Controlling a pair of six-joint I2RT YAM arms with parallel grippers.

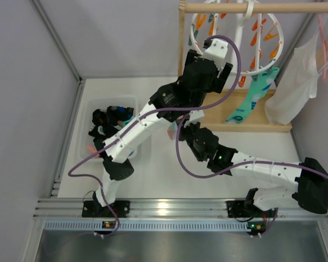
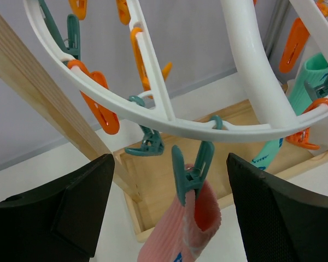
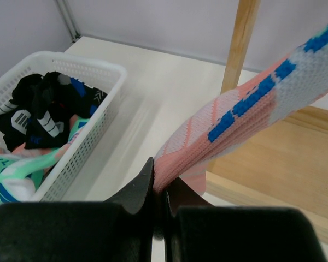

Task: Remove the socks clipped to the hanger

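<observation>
The pink-salmon sock (image 2: 188,232) is seen at the lower centre of the left wrist view, gripped at its cuff by a teal clip (image 2: 190,172) hung under the white hanger (image 2: 153,117). The left gripper (image 2: 169,183) is spread wide on either side of that clip, apart from it. At the bottom centre of the right wrist view, the sock's lower end (blue-patched) is pinched in the closed right gripper (image 3: 158,188). Loose socks (image 3: 38,117) are held in a white basket (image 3: 82,60) at the left.

White basket (image 1: 109,99) at left; wooden rack (image 1: 295,7), white garment (image 1: 295,82) behind.
</observation>
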